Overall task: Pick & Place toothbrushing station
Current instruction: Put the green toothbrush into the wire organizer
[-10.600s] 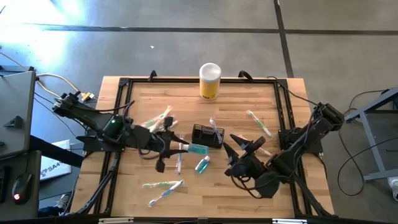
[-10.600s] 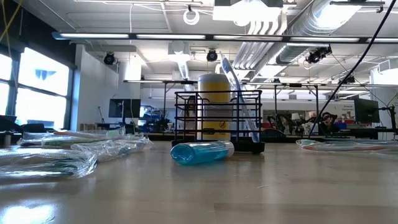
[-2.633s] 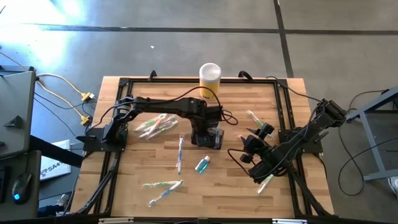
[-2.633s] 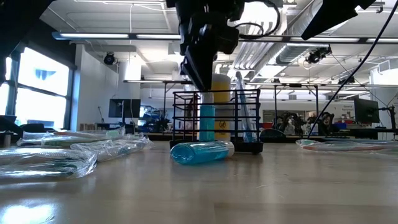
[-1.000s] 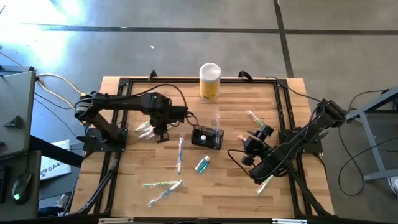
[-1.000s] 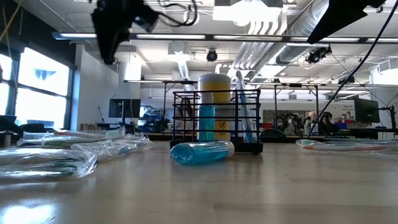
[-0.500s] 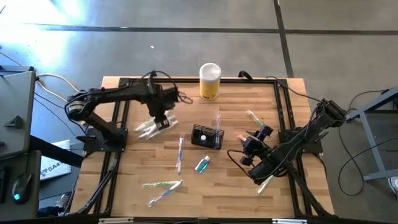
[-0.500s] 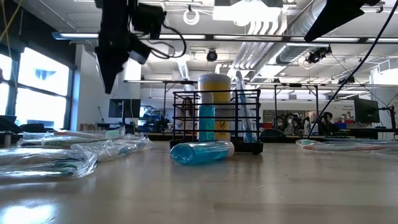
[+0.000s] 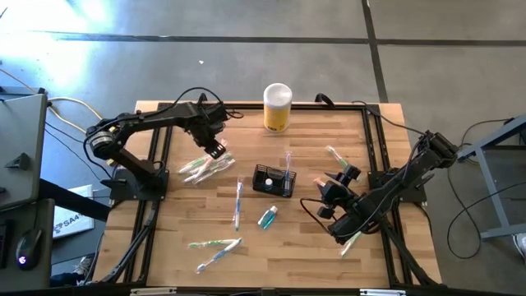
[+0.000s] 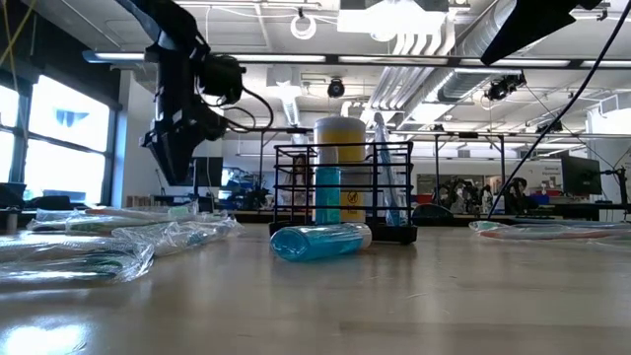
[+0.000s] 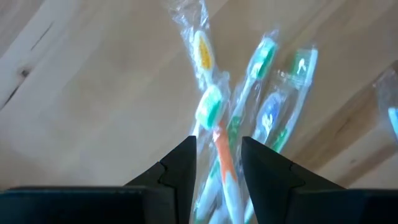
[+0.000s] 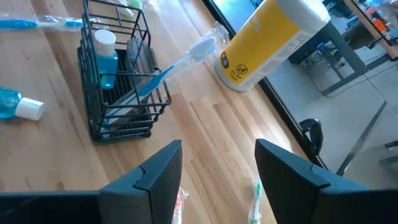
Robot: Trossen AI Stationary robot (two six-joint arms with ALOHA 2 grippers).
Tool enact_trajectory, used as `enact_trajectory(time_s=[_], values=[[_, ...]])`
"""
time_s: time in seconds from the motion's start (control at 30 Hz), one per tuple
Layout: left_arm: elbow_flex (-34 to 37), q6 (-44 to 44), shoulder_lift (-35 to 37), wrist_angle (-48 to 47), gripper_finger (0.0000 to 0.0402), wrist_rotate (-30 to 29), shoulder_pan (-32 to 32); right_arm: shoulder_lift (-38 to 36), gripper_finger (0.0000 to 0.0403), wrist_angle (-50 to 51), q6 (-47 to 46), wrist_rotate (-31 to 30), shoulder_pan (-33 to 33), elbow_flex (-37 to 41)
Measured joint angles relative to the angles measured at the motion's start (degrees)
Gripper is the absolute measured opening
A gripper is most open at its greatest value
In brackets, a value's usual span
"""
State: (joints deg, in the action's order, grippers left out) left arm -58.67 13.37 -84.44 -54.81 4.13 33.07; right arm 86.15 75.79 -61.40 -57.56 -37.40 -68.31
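The black wire caddy (image 9: pixel 274 181) stands mid-table on its base; it also shows in the low view (image 10: pixel 343 192) and the right wrist view (image 12: pixel 118 81). In it stand a blue bottle (image 12: pixel 106 56) and a wrapped blue toothbrush (image 12: pixel 177 62) that leans out over its rim. My left gripper (image 9: pixel 216 150) is open, pointing down above a pile of wrapped toothbrushes (image 11: pixel 236 106) left of the caddy, clear of them in the low view (image 10: pixel 180 163). My right gripper (image 9: pixel 337 185) is open and empty, right of the caddy.
A yellow cylinder with a white lid (image 9: pixel 278 107) stands at the far edge behind the caddy. A blue bottle (image 9: pixel 267 217) lies near the caddy. Wrapped toothbrushes lie at mid-table (image 9: pixel 238 201), at the near left (image 9: pixel 215 247) and at the right (image 9: pixel 341 162).
My left gripper has gone from beside the caddy a little toward the table's far edge and down over the pile of wrapped toothbrushes, turning as it went. The caddy has stayed where it was, and a blue bottle now stands in it.
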Motion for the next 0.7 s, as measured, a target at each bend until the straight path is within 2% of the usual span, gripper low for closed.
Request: enact_trajectory(time_s=[0.17, 0.7], values=[[2.21, 0.0, 0.0, 4.57, 0.0122, -0.04, -0.08, 0.0, 0.0195, 0.0, 0.17, -2.26, 1.21, 0.0], [6.47, 0.63, -0.02, 9.05, 0.0122, -0.58, -0.08, 0.0, 0.0195, 0.02, 1.48, -2.08, 2.66, 0.0]])
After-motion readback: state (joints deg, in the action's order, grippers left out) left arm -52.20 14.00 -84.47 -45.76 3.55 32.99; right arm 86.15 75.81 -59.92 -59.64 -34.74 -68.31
